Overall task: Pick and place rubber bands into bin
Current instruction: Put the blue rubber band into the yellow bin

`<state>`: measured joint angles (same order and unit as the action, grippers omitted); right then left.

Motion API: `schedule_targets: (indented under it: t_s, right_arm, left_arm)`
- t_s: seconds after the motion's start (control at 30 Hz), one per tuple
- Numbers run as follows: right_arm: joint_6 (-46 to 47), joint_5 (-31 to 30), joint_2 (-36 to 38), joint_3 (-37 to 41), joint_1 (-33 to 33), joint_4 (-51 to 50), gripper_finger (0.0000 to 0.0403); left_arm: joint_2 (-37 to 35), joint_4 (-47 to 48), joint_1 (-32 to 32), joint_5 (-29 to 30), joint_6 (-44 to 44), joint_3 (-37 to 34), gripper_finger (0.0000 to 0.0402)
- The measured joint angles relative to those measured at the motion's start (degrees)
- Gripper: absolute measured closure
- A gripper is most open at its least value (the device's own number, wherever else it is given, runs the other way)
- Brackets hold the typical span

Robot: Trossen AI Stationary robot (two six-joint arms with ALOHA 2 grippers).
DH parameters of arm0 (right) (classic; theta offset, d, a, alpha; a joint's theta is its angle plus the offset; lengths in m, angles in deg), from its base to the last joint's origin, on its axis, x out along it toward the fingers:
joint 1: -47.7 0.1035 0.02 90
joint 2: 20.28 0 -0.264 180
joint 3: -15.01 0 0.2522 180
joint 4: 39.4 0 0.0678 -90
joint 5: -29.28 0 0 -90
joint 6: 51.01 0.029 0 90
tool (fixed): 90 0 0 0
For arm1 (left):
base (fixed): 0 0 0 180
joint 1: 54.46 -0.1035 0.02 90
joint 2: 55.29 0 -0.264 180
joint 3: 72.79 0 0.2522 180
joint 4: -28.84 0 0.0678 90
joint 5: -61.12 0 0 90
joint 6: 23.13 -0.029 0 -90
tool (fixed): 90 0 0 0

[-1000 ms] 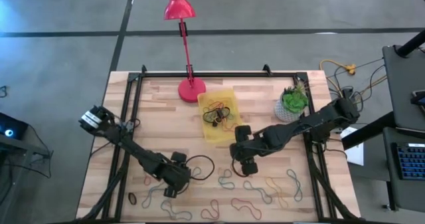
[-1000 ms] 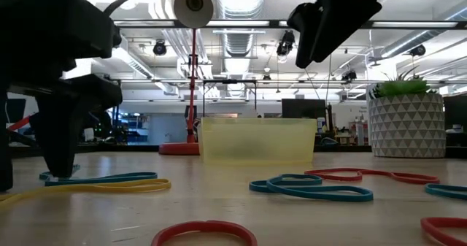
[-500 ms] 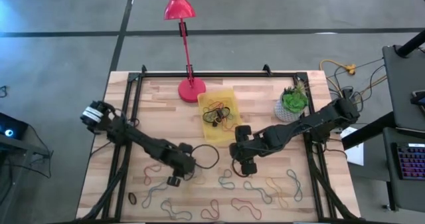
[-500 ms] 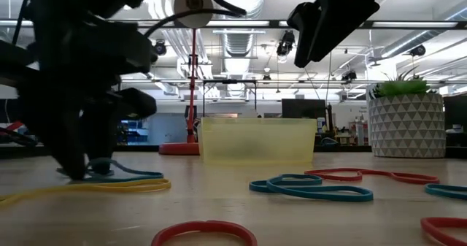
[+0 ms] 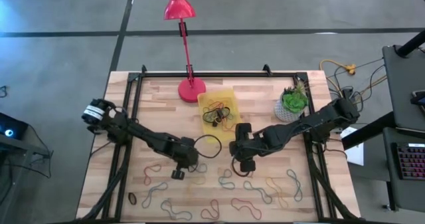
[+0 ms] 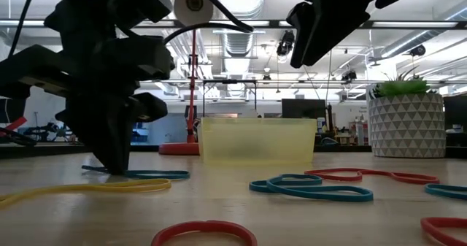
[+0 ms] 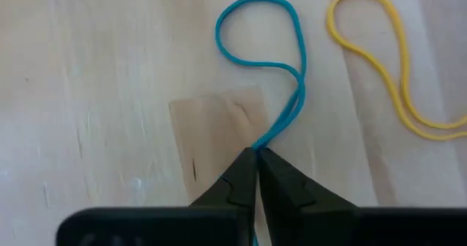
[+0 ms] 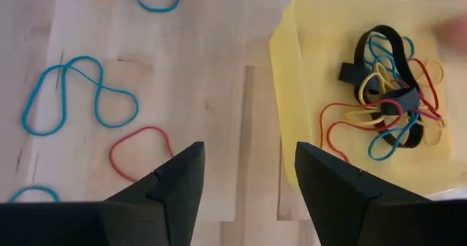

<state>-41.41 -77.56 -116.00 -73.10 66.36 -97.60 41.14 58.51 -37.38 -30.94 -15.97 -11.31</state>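
**Left gripper pinches a blue band; right gripper waits spread beside the bin**

The left gripper (image 7: 255, 155) is down on the wooden table (image 5: 265, 94), its fingertips pressed together on the middle of a blue rubber band (image 7: 273, 71) whose loop lies flat ahead of them. A yellow band (image 7: 387, 78) lies just beside it, apart from the blue one.

In the high view this gripper (image 5: 178, 174) sits left of centre, near the front half of the table. Loose rubber bands (image 5: 252, 191) in red, blue, green and tan are strewn along the front edge on both sides of it.

The bin (image 5: 232, 130) stands near the middle of the table and holds a tangle of bands. Just behind it is the round red lamp base (image 5: 191, 89); a white pot with a green plant (image 5: 292, 104) stands well to its right.

The right gripper (image 5: 243, 163) hangs just in front of the bin's near edge, its fingers (image 8: 179, 180) spread and holding nothing. Bare wood lies between the left gripper and the bin.
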Motion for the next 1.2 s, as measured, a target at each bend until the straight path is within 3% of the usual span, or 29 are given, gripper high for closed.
schedule_targets:
  t_s: [0.4, 0.53, 0.73, 1.07, 1.2]
  right_arm:
    - [-1.2, 0.0, 0.0, 0.3, -0.4, -0.2, 0.0202]
    - [-0.8, 0.1, 0.0, 0.5, -0.3, -0.3, 0.0202]
    - [-0.7, 0.1, 0.0, 0.7, -0.3, -0.4, 0.0202]
    - [1.7, 0.2, 0.0, 1.5, -0.3, -0.3, 0.0202]
    - [2.5, 0.2, 0.0, 2.5, -0.3, -0.3, 0.0202]
  left_arm:
    - [-11.7, 11.7, -0.7, 11.3, 0.8, 9.0, 0.0401]
    - [-14.8, 15.5, -1.1, 11.7, -0.7, 10.6, 0.0401]
    - [-12.1, 16.5, -0.9, 10.0, 0.0, 6.7, 0.0392]
    - [-5.2, 16.6, -1.0, 8.9, -1.8, 5.4, 0.0287]
    - [-4.2, 16.3, -1.6, 8.4, -1.6, 5.4, 0.0275]
